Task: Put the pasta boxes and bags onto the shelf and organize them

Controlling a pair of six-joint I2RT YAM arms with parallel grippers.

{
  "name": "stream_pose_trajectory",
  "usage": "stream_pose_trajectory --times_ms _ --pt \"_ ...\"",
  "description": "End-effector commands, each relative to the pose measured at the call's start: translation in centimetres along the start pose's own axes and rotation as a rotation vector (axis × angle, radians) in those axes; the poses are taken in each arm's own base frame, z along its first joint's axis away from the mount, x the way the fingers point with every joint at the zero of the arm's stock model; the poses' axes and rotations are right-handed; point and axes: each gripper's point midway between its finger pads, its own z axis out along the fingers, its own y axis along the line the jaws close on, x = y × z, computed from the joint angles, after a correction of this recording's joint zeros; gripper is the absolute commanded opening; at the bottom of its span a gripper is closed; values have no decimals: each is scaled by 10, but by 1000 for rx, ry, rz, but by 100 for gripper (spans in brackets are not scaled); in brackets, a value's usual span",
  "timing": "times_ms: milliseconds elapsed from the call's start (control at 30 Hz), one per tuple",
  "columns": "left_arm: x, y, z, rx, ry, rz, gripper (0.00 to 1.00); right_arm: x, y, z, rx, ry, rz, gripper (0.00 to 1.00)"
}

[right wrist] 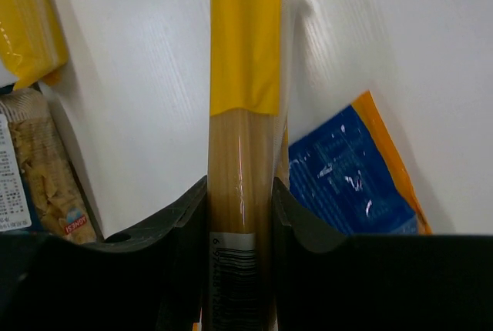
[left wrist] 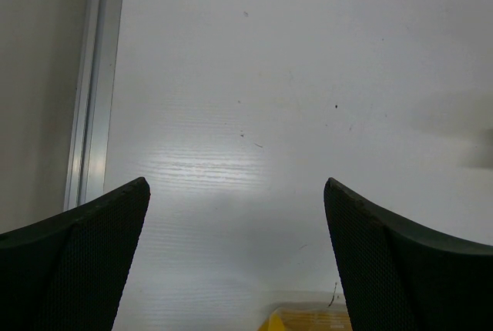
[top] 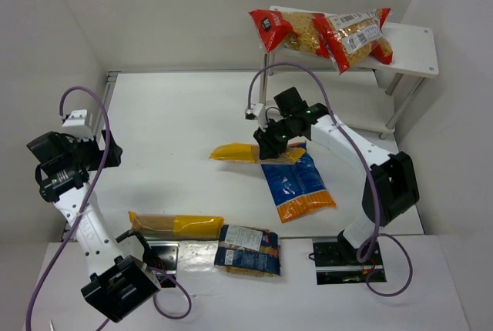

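Observation:
My right gripper [top: 271,145] [right wrist: 240,192] is shut on a long yellow spaghetti pack [top: 235,152] [right wrist: 243,100], held mid-table above the table. Just right of it lies the flat blue-and-orange bag [top: 299,188] [right wrist: 354,173]. A second yellow spaghetti pack [top: 176,224] [right wrist: 27,19] [left wrist: 308,321] and a small dark-blue pack [top: 248,249] [right wrist: 38,185] lie near the front edge. Two clear red-ended bags of short pasta [top: 293,32] [top: 356,37] rest on the white shelf [top: 412,50] at the back right. My left gripper [top: 108,150] [left wrist: 235,215] hangs open over bare table at the far left.
A metal rail [left wrist: 92,92] runs along the table's left edge beside the wall. The shelf's lower tier [top: 362,115] sits under the top board. White walls enclose the table on the left, back and right.

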Motion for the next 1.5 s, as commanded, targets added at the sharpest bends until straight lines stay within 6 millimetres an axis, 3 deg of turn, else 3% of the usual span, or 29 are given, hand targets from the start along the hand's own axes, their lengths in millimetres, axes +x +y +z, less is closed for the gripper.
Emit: stream_pose_trajectory --times_ms 0,133,300,333,367,600,667,700,833,1100,1467 --pt "-6 -2 -2 11 -33 29 99 -34 -8 -43 121 -178 -35 0" --pt "-7 -2 -4 9 -41 34 99 -14 -28 -74 296 -197 50 0" --pt "-11 -2 -6 4 -56 43 99 -9 -46 -111 486 -251 110 0" --pt "-11 -2 -6 4 -56 43 99 -1 -51 -116 526 -242 135 0" --pt "-10 -1 -6 -5 -53 43 99 -1 -58 -136 615 -262 137 0" --pt "-14 -1 -7 -9 -68 44 99 37 -73 -159 814 -239 263 0" --pt "-15 -2 -9 -11 -75 49 99 38 -78 -173 868 -275 279 0" --pt "-12 -4 -8 0 -71 44 99 40 -84 -189 921 -297 295 0" --pt "-12 -4 -8 0 -70 44 99 46 -94 -215 1032 -339 338 0" --pt "-11 -6 -6 20 -68 40 99 53 -112 -237 1202 -410 420 0" --pt "-10 -6 -4 20 -68 40 99 62 -130 -220 1242 -445 477 0"
